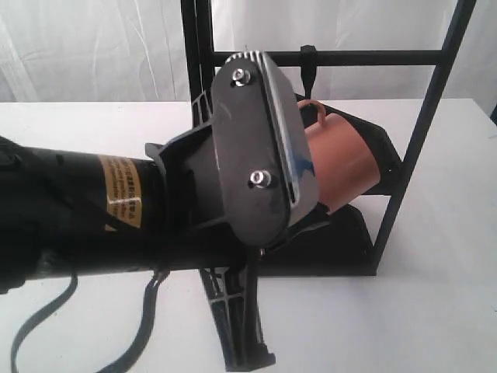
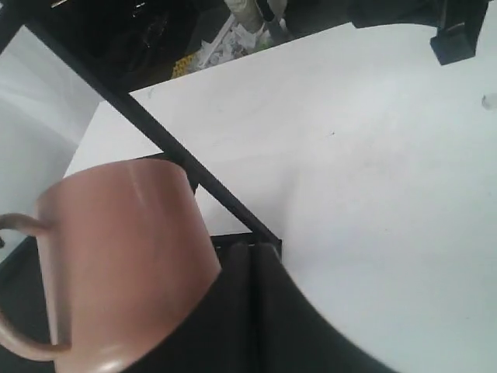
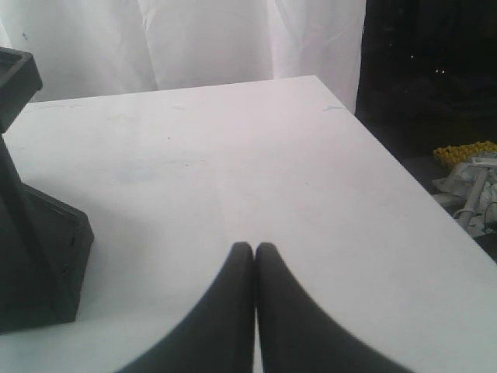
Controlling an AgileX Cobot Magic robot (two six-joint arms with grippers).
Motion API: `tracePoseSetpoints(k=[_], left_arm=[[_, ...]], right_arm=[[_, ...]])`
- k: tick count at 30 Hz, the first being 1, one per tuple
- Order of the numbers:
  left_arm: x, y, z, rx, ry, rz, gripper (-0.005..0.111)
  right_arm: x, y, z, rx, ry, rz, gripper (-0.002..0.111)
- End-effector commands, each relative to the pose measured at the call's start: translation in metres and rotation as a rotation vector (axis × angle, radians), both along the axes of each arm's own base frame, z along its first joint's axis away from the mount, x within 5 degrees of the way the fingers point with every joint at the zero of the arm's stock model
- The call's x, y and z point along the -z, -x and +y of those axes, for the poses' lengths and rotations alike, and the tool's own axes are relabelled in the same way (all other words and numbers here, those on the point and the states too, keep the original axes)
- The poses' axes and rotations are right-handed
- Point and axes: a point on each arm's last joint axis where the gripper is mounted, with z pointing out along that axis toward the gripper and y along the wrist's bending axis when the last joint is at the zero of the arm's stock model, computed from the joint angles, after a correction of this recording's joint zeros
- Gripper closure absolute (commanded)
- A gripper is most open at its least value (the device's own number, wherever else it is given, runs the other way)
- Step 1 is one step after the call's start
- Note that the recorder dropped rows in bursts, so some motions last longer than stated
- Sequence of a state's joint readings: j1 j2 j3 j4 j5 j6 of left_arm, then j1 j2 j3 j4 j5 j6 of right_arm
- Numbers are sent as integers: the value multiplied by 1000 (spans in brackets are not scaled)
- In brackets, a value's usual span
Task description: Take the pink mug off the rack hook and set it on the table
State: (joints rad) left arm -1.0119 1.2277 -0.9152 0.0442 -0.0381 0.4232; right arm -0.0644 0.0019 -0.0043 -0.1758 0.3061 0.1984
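The pink mug (image 1: pixel 342 159) hangs tilted inside the rack (image 1: pixel 435 93), its handle (image 1: pixel 317 105) just under the rack hook (image 1: pixel 308 68) on the crossbar (image 1: pixel 365 57). My left arm's wrist housing (image 1: pixel 256 140) covers the mug's left part in the exterior view, and the left fingertips poke out past its lower right edge. In the left wrist view the mug (image 2: pixel 124 256) fills the near corner. The left gripper (image 2: pixel 255 250) is shut, its fingers pressed together beside the mug's wall with nothing between them. The right gripper (image 3: pixel 255 249) is shut and empty over the white table (image 3: pixel 233 155).
Dark angled shelves (image 1: pixel 342 249) sit below the mug. A rack post (image 2: pixel 155 132) crosses the left wrist view diagonally. A black rack foot (image 3: pixel 39 256) stands beside the right gripper. The table edge (image 3: pixel 404 171) drops off near clutter (image 3: pixel 474 179). A black ribbed bar (image 1: pixel 241 318) hangs under the left arm.
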Motion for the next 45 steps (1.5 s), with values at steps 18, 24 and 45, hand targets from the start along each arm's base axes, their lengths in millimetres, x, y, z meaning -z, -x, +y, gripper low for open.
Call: tracePoseSetpoints(k=[18,24,45], left_arm=[[-11,-41,26,-226,176,42,106],[-11,-41,26,-226,175,43,106],[-3,-47,18,-227,179,39,54]], right_arm=[[1,0,0,5,6,-4,108],[1,0,0,5,6,-4,108],[1,0,0,5,6,-4,108]])
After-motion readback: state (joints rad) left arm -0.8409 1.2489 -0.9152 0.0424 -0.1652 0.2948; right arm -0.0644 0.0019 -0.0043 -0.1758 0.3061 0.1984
